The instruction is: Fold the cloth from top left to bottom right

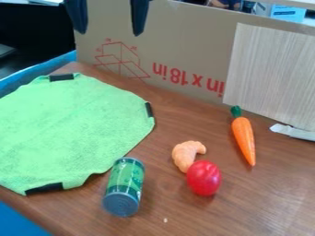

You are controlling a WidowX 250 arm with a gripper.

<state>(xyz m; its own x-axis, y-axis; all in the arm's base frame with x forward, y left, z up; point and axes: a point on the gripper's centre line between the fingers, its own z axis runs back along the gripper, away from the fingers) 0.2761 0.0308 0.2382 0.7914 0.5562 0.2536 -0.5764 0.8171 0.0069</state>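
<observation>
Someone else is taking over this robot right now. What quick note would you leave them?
Pincer: open, holding nothing, near the view's top left.
Cloth: spread out on the table.
Done: no fold in it so far.
Left: grasp its top left, bring that over to the bottom right, let go. The green can by the cloth's lower right edge could get in the way.

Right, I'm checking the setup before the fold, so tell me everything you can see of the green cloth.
The cloth is bright green, soft and slightly fuzzy-looking, with three black patches along its edge. It lies spread out on the brown wood-grain table, running past the view's left side. The can sits close against its lower right edge; whether they touch I can't tell.
</observation>
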